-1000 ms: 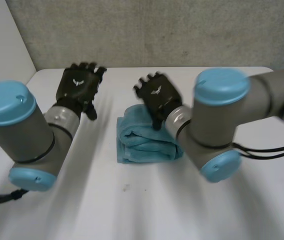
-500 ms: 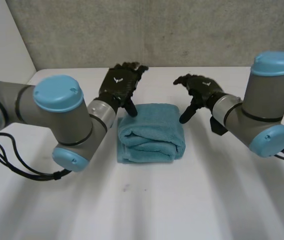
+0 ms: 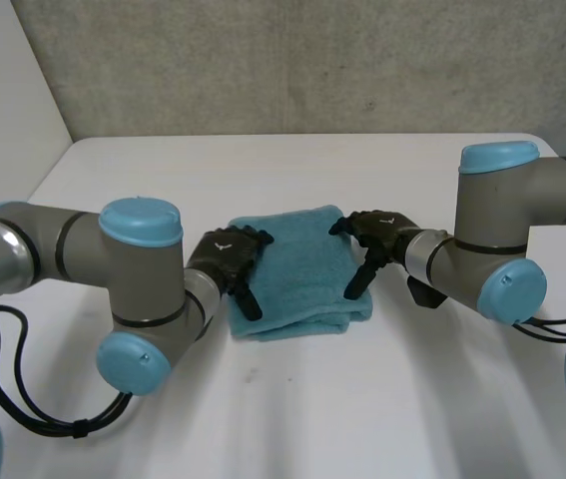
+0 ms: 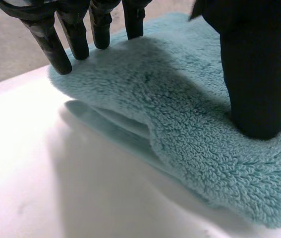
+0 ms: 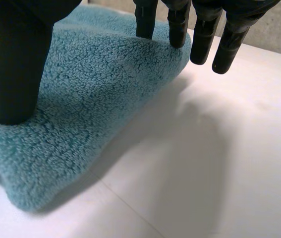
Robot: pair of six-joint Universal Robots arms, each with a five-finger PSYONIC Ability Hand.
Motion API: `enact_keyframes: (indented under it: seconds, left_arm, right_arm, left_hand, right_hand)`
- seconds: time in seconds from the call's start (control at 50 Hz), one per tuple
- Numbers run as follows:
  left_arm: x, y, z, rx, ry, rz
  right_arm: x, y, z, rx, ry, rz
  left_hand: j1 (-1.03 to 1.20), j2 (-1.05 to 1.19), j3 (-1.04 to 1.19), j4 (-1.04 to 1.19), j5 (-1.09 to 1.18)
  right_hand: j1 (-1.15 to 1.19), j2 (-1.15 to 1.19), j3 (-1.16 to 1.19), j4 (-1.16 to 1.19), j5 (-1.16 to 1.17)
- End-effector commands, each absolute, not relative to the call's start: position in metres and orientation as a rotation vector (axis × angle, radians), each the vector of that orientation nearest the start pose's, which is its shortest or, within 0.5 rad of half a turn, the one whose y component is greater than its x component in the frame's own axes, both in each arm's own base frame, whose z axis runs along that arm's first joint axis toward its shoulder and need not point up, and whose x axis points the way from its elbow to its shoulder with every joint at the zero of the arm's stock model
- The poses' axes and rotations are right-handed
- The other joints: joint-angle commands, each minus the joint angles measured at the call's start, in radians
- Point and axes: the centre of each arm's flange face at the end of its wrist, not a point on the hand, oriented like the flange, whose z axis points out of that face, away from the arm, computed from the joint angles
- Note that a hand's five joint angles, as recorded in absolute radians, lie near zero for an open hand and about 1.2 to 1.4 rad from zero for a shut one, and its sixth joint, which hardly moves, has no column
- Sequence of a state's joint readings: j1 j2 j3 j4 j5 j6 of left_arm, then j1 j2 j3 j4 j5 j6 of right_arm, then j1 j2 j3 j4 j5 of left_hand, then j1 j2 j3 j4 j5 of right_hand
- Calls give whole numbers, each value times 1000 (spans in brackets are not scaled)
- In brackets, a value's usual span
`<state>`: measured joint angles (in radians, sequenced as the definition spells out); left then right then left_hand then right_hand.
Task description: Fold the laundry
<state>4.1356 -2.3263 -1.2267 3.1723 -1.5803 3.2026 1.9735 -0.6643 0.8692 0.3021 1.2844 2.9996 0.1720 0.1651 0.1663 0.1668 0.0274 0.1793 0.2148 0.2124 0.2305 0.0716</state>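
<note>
A folded teal towel (image 3: 298, 271) lies in the middle of the white table (image 3: 292, 419). My left hand (image 3: 228, 259) rests on the towel's left edge, open, with its thumb (image 4: 254, 74) pressing down on the towel (image 4: 190, 114) and its straight fingers (image 4: 66, 34) at the far corner. My right hand (image 3: 374, 239) sits on the towel's right edge, open too. Its thumb (image 5: 11, 59) presses the towel (image 5: 81, 94), and its fingers (image 5: 180, 25) reach over the far right corner.
A grey wall (image 3: 292, 60) runs behind the table's far edge. Both arms' elbows (image 3: 138, 289) (image 3: 502, 249) hang low over the table on either side of the towel.
Both arms have swung down and to the right. The left hand came from the far left down onto the towel's left edge, and the right hand settled on its right edge.
</note>
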Motion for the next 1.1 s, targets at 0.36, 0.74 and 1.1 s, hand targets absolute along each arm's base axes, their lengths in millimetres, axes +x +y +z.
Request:
enact_keyframes:
  seconds: [0.36, 0.74, 1.1]
  left_arm:
    - [-277, -276, 315, 559, 2311, -2424]
    - [-230, -256, 326, 438, 2409, -2262]
    - [-233, -255, 335, 389, 2334, -2407]
  right_arm:
    - [264, -332, 327, -597, 1951, -2036]
    - [212, -303, 334, -492, 2073, -2117]
    - [213, -299, 335, -497, 2065, -2113]
  left_hand:
    - [3, 9, 8, 8, -27]
    - [3, 9, 8, 8, -27]
    - [3, 9, 8, 8, -27]
  right_hand:
    - [-5, -40, -38, -56, -72]
    - [-5, -40, -38, -56, -72]
    - [-5, -40, -38, -56, -72]
